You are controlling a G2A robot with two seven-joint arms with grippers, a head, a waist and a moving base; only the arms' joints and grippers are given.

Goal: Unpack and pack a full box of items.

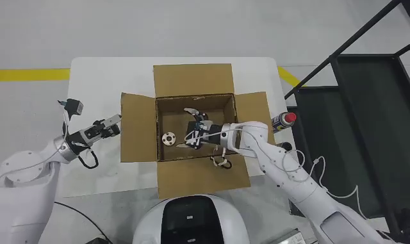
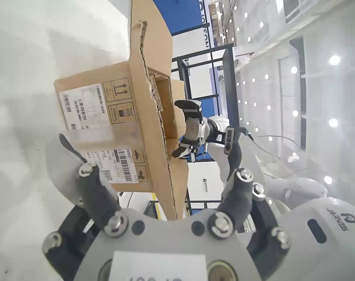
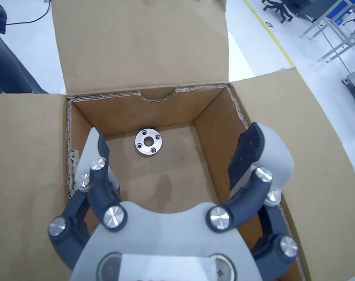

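An open cardboard box (image 1: 192, 79) (image 2: 118, 103) (image 3: 142, 39) stands in the middle of the white bench (image 1: 102, 84) with all four flaps folded outward, to 12, 3, 6 and 9 o'clock. On its floor lies a round metal disc (image 1: 169, 138) (image 3: 148, 142) with a centre hole and four small holes around it. It lies flat near the 9 o'clock wall. The right arm comes in from about 4 o'clock, over the 3 o'clock flap. The right gripper (image 1: 192, 125) (image 2: 189, 130) (image 3: 174, 135) sits inside the box opening, near the middle, and points toward 9 o'clock. Its fingers (image 3: 247, 150) are spread wide apart with nothing between them, and the disc lies beyond their tips, apart from them. The left gripper (image 1: 110, 127) (image 2: 148, 141) is outside the box, over the bench just off the edge of the 9 o'clock flap, pointing toward 3 o'clock at the box's outer wall. Its fingers (image 2: 67, 147) are also apart and hold nothing. In the left wrist view that wall carries white barcode labels (image 2: 80, 106). A spray can (image 1: 284, 120) with a red cap lies on the bench just past the 3 o'clock flap, near the bench edge. Beyond that edge stands a black metal rack (image 1: 359, 116), and a yellow line (image 1: 32, 74) runs along the floor at 9 o'clock.
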